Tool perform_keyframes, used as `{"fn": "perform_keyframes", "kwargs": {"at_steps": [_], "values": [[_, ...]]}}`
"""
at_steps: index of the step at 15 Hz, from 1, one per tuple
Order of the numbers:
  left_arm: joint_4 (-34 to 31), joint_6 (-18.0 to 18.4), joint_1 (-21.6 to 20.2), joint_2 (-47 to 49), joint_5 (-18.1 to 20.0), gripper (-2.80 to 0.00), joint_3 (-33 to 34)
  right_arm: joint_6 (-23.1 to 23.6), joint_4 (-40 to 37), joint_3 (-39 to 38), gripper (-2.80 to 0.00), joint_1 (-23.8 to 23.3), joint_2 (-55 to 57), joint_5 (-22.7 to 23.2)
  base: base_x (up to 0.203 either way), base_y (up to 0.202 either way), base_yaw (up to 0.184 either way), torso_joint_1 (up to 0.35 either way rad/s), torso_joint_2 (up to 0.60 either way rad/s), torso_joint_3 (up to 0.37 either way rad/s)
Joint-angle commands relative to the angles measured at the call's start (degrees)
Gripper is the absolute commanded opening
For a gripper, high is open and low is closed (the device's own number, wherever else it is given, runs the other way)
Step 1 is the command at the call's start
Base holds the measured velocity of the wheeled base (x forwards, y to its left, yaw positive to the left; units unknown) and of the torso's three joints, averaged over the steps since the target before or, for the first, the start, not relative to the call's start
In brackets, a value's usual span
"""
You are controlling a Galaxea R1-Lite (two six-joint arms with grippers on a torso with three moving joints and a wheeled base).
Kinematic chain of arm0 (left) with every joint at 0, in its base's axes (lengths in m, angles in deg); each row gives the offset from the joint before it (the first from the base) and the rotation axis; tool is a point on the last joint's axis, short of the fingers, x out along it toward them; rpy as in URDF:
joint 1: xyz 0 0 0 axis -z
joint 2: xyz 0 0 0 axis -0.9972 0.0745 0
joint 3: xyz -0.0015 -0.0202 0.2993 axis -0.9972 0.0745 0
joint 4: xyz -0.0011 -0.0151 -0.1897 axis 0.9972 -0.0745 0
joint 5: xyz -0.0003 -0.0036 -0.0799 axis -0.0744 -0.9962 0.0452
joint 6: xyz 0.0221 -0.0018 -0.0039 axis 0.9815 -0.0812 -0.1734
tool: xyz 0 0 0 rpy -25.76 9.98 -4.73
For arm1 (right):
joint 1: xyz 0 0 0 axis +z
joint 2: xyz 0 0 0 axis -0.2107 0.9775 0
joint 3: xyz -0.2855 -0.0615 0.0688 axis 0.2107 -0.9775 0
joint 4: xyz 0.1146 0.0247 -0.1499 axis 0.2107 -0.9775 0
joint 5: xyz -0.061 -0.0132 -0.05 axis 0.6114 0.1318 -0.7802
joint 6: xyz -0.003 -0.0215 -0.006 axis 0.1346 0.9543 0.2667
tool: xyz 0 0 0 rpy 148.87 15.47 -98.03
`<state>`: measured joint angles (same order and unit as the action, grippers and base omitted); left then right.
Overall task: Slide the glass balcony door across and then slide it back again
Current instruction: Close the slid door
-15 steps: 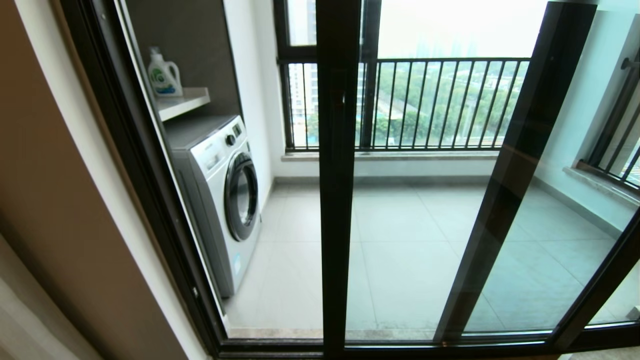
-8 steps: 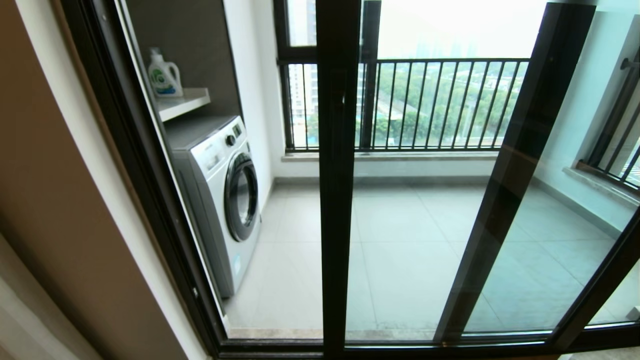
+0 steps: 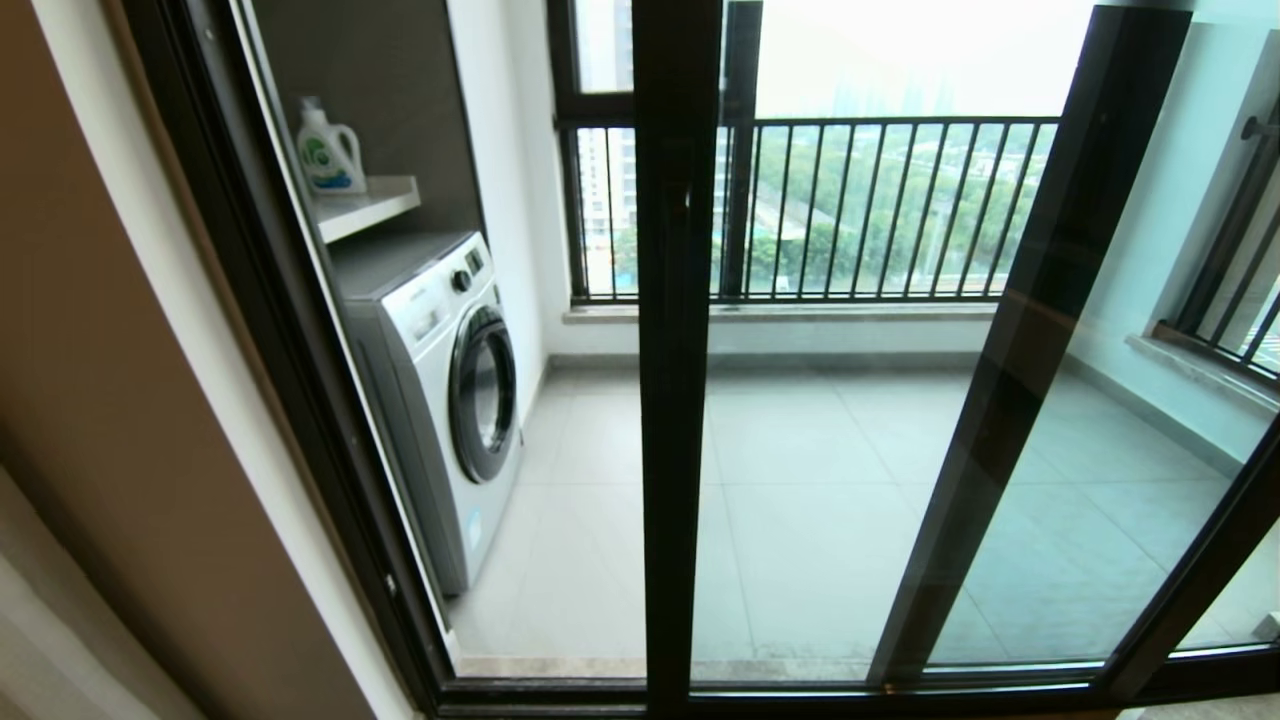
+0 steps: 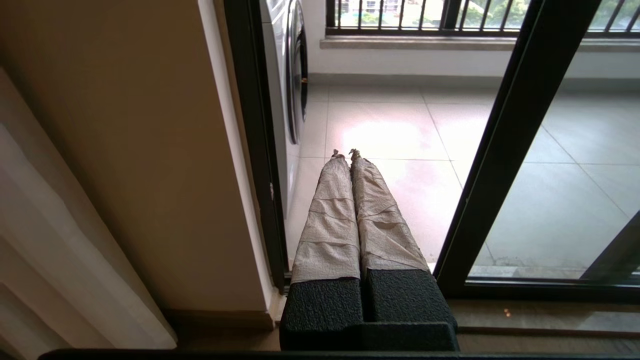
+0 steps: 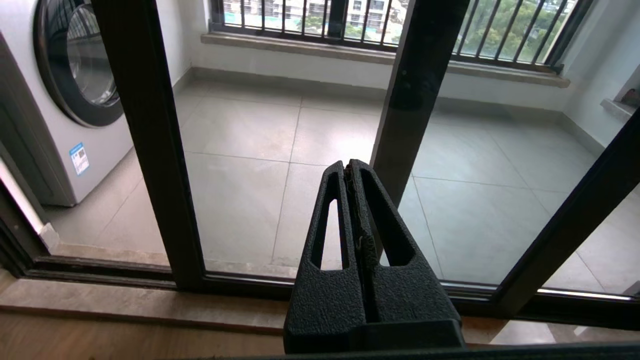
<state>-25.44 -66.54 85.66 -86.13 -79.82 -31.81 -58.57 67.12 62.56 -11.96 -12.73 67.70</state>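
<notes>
Glass balcony door (image 3: 820, 480); no legible writing

One washing machine (image 3: 440, 400), one detergent bottle (image 3: 328, 150), two pincers (image 4: 345, 155) (image 5: 350, 167).

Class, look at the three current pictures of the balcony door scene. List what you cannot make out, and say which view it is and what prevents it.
- Head view: neither pincer shows; both lie outside the picture.
- Head view: the glass balcony door is cut off at the top edge.
- Head view: the detergent bottle label is too small to read.
- Right wrist view: the washing machine is cut by the edge and crossed by the door's upright.
- Both wrist views: the latch is out of view.
</notes>
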Motion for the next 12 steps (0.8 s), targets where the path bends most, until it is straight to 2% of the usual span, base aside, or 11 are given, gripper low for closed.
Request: {"fn": "perform_keyframes", "kwargs": {"at_steps": [1,3,5,7,10,12], "values": [[0.0,-0.2,0.0,0.1,-0.1,-2.8,0.0,-1.1,-0.1,-1.2,-2.8,0.0,-0.5,-0.1,0.0,0.0,0.0,0.0,0.0,0.0],[0.0,0.5,-0.1,0.1,0.0,-2.8,0.0,-4.9,0.0,-1.2,-2.8,0.0,-0.5,-0.6,0.0,0.0,0.0,0.0,0.0,0.0],[0.0,0.9,-0.1,0.1,0.0,-2.8,-0.7,-5.0,0.0,-1.2,-2.8,0.0,-0.5,-0.6,0.0,0.0,0.0,0.0,0.0,0.0],[-0.6,0.8,-0.1,2.4,1.3,-2.8,-7.7,-4.9,0.0,-1.2,-2.8,0.0,-0.5,-0.6,0.0,0.0,0.0,0.0,0.0,0.0],[-0.1,0.1,-0.2,16.7,5.7,-2.8,-19.2,-4.9,0.0,-1.2,-2.8,0.0,-0.5,-0.6,0.0,0.0,0.0,0.0,0.0,0.0],[2.8,-0.2,-0.2,27.6,10.0,-2.8,-25.7,-4.9,0.0,-1.2,-2.8,0.0,-0.5,-0.6,0.0,0.0,0.0,0.0,0.0,0.0]]}}
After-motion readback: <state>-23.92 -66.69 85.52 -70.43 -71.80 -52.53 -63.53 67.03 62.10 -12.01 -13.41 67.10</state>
